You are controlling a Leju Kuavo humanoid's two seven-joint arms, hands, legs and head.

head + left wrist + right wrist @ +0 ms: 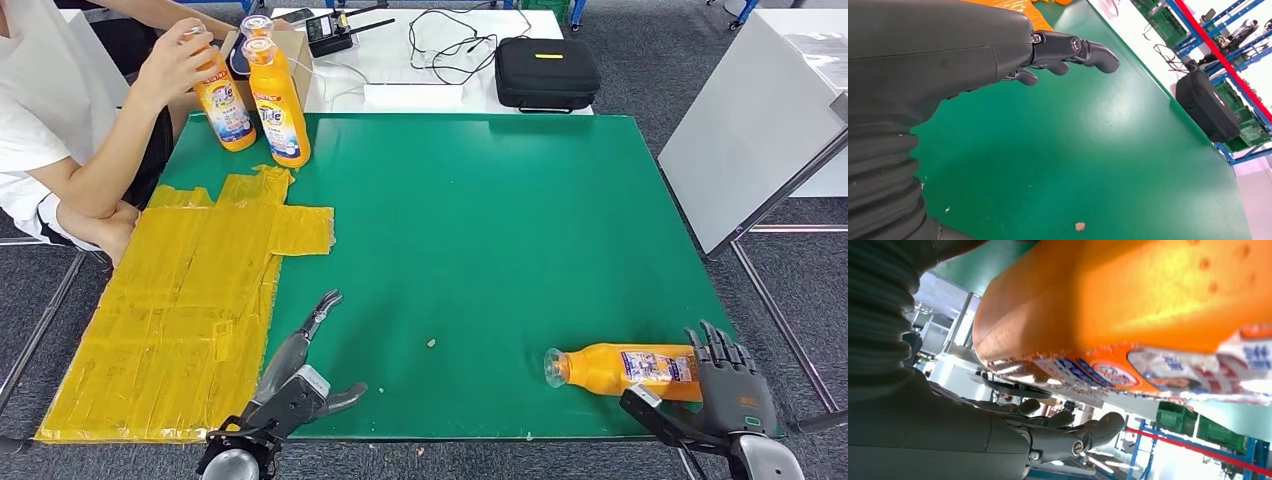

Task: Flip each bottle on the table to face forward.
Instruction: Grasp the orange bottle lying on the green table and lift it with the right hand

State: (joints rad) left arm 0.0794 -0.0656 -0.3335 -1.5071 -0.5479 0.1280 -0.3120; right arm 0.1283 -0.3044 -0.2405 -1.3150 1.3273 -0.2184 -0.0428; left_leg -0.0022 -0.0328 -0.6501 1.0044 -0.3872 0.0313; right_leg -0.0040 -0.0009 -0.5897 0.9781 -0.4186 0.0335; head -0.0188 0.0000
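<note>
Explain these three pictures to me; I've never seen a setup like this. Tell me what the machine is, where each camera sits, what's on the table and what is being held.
This is a two-armed humanoid robot. The wide picture is taken from its head, looking down on a green table. The other two come from cameras at its wrists, so they look tilted.

Its left hand rests open above the near edge, holding nothing; the left wrist view shows its fingers over bare green.

Its right hand is at the base of an orange bottle lying on its side; whether it grips it, I cannot tell.

Three more orange bottles stand upright at the far left, where a seated person's hand holds one. Yellow taped sheeting covers the left side.
</note>
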